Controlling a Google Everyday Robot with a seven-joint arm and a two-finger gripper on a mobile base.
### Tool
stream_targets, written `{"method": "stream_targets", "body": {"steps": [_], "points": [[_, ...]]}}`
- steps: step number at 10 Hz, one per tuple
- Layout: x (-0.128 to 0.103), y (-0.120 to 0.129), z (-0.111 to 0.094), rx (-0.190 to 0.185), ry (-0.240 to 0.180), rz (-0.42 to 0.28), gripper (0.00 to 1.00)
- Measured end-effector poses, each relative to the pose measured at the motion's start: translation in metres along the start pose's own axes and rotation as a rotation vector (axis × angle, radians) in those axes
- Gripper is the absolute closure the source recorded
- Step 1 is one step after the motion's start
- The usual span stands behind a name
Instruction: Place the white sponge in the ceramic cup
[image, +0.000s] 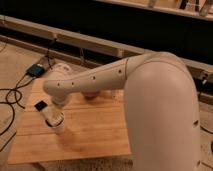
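While the robot's white arm (100, 77) reaches in from the right across the wooden bench (95, 135), we see its gripper (53, 115) pointing down over the bench's left part, right at the mouth of the ceramic cup (59, 126). The cup stands upright on the boards, near the left edge. We cannot tell whether the gripper is open or closed, and we cannot make out the white sponge among the pale shapes where gripper and cup meet. Just left of the gripper, a small flat black square (41, 105) lies on the bench. Farther back, partly under the arm, sits a pinkish-brown round object (92, 95). Cables (10, 95) trail over the floor to the left, near a dark box (35, 70).
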Motion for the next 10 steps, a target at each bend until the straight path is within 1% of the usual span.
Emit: {"method": "stream_targets", "body": {"steps": [2, 3, 5, 6, 9, 10], "points": [[0.002, 0.001, 0.0, -0.019, 0.008, 0.02, 0.2], [0.003, 0.0, 0.0, -0.019, 0.014, 0.046, 0.2], [0.002, -0.008, -0.004, -0.005, 0.019, 0.12, 0.2], [0.002, -0.01, -0.005, -0.01, 0.019, 0.149, 0.2], [0.001, -0.014, -0.01, -0.041, 0.022, 0.218, 0.2], [0.002, -0.016, -0.01, -0.043, 0.023, 0.225, 0.2]]}}
